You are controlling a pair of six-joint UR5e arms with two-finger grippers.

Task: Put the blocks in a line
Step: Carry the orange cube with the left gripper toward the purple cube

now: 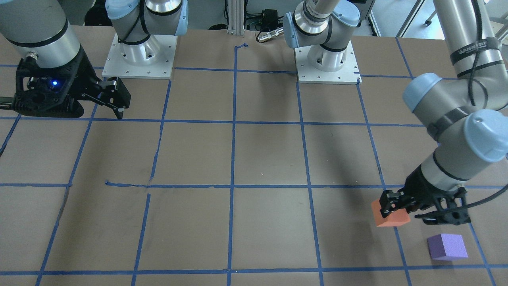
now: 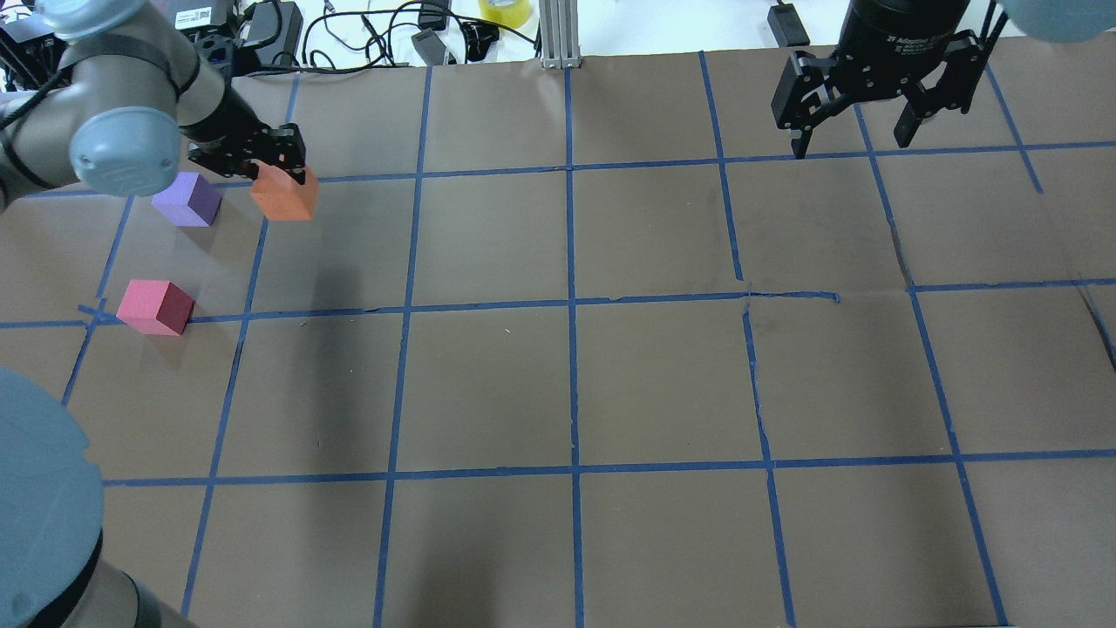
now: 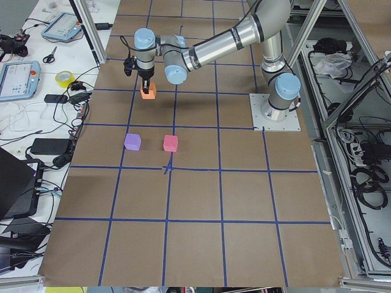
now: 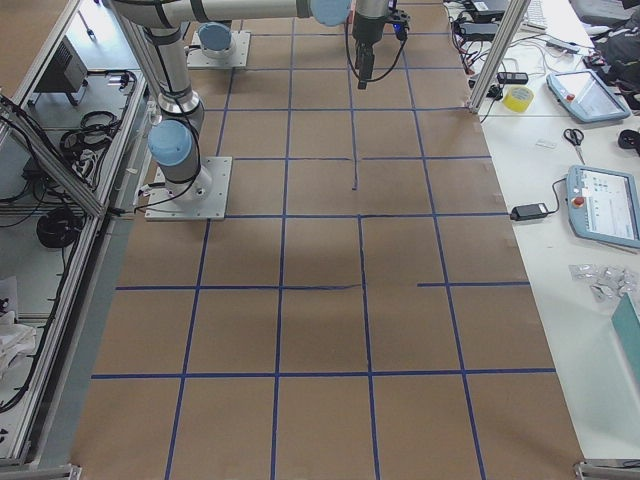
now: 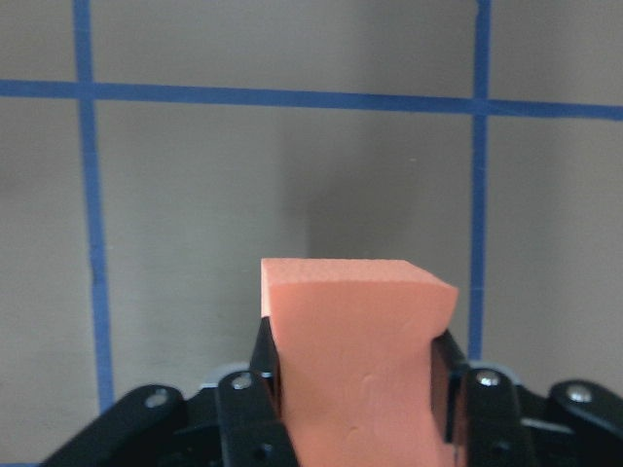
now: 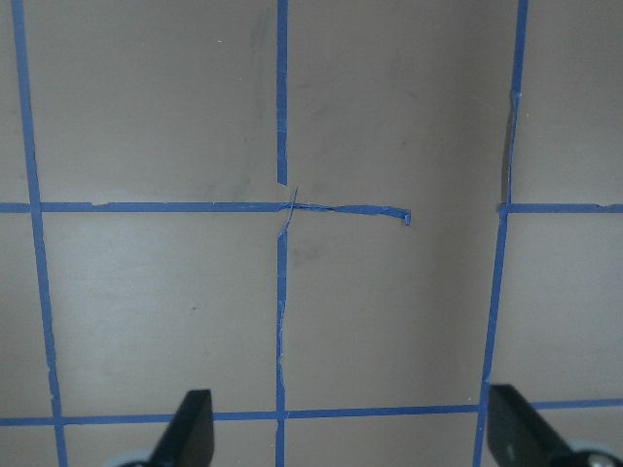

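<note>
My left gripper is shut on the orange block and holds it at the far left of the table, well above the surface. The wrist view shows the orange block pinched between both fingers. The purple block rests just left of it, a small gap apart; it also shows in the front view. The pinkish red block rests nearer the robot, on a blue tape line. My right gripper is open and empty, high over the far right of the table, far from the blocks.
The brown table is marked with a blue tape grid. The two arm bases stand at the robot's edge. Cables and a tape roll lie beyond the far edge. A loose tape end lies under the right gripper.
</note>
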